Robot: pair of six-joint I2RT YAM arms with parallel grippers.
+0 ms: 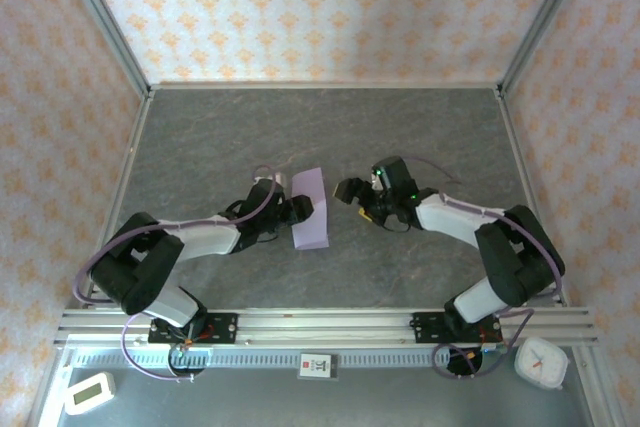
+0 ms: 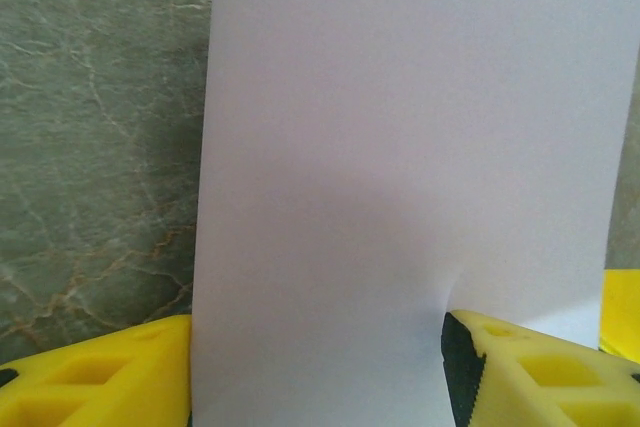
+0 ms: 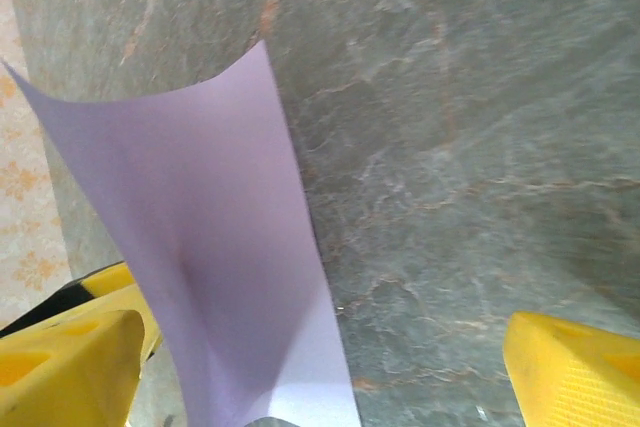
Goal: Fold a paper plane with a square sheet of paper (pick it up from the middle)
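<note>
The square sheet of paper [image 1: 312, 209] is lavender and stands bowed up from the table's middle as a narrow strip, not a pointed dart. My left gripper [image 1: 296, 210] is at its left side. In the left wrist view the sheet [image 2: 400, 147] spans the gap of the left gripper [image 2: 315, 379]; the jaws stand wide apart and the right fingertip [image 2: 520, 377] lies over the sheet's face. My right gripper [image 1: 350, 190] hovers just right of the sheet, open. In the right wrist view the curved sheet [image 3: 210, 227] rises near the left finger [image 3: 70, 367] of the right gripper [image 3: 320, 382].
Grey marbled tabletop [image 1: 430, 137] lies all around, closed in by patterned walls and metal posts. An aluminium rail [image 1: 320, 322] runs along the near edge. A white timer [image 1: 90, 392] sits at the front left, a white clock [image 1: 541, 362] at the front right.
</note>
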